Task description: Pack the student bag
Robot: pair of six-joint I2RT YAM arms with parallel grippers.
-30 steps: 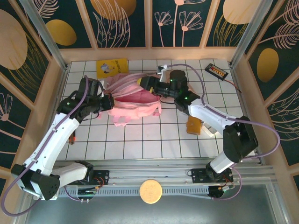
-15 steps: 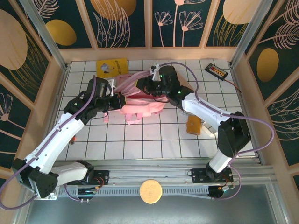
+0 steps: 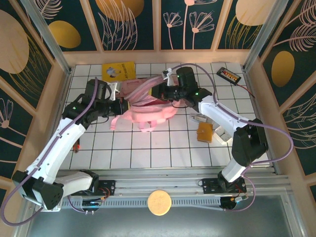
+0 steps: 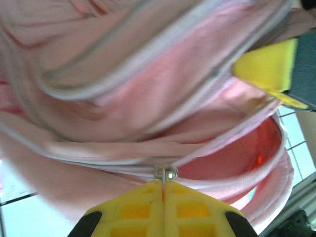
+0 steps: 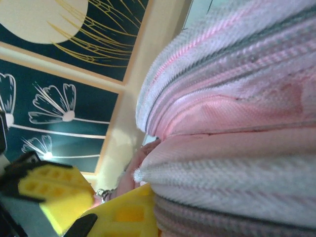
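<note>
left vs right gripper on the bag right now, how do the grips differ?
The left gripper pinches the small metal zipper pull at the opening of the student bag; the right gripper clamps bunched pink fabric instead. In the top view the left gripper meets the bag from its left side, the right gripper near its middle. Shared: both are shut on the bag.
</note>
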